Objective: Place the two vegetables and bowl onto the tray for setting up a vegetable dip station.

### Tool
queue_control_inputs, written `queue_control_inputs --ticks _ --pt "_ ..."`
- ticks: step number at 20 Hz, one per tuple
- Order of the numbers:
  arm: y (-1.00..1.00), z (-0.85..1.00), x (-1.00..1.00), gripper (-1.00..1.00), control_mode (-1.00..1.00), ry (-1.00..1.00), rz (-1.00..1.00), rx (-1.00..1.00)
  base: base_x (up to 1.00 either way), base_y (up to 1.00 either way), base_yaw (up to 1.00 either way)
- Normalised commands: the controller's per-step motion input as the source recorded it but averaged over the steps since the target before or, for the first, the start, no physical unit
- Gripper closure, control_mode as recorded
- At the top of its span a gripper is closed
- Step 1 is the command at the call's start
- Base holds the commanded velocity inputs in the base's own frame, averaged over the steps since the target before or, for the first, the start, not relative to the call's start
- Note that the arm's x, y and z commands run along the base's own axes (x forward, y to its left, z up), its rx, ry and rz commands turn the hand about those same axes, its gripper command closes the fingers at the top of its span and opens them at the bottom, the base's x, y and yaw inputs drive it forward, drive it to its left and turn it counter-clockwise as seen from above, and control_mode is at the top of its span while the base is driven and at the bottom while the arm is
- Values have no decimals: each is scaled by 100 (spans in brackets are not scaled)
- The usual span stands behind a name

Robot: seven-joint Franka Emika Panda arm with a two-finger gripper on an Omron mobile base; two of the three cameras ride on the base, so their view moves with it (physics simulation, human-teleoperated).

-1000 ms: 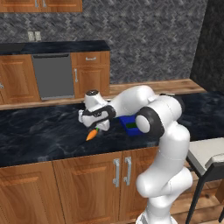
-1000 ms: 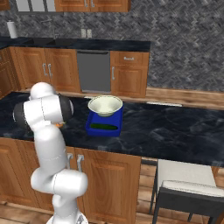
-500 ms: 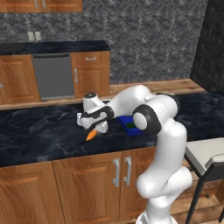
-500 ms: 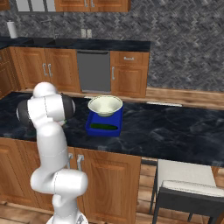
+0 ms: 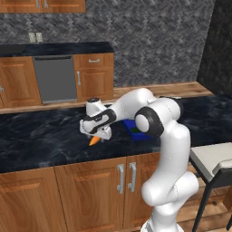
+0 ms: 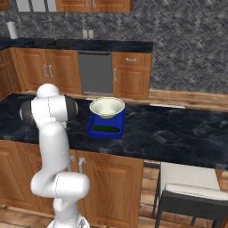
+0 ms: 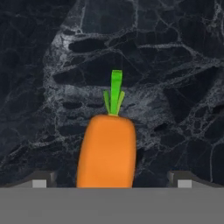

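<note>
Carrot (image 7: 107, 148) dead centre in the hand view, lying on the dark marble countertop (image 7: 175, 65), green tip pointing away, and the gripper (image 7: 111, 183) sits low over it with its jaws spread wide, one on each side and neither touching. That straddle looks like the set-up for a pinch across the carrot's width, so I'd call this the last vegetable to collect. From the left base view the gripper (image 5: 100, 136) hangs just above the carrot (image 5: 94, 141), the green top of which is tucked under the hand; most of the orange body shows. Over in the right base view, the blue tray (image 6: 94, 132) already carries the bowl (image 6: 107, 107) at its far end and the dark green vegetable (image 6: 105, 128) near the front edge. The carrot's near end is cut off at the bottom of the hand view.
</note>
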Motion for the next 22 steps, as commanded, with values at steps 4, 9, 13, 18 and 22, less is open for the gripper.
queue_control_inputs --ticks 4,9,13,18,22 --pt "4 -11 7 -100 -100 9 1 0 0 0 0" --pt "5 -7 7 -100 -100 5 1 0 0 0 0" --pt "10 -6 1 100 -100 3 0 0 0 0 0" --pt "2 -2 -4 100 -100 0 0 -1 0 0 0" --pt "-1 0 -12 100 -100 0 0 0 0 0 0"
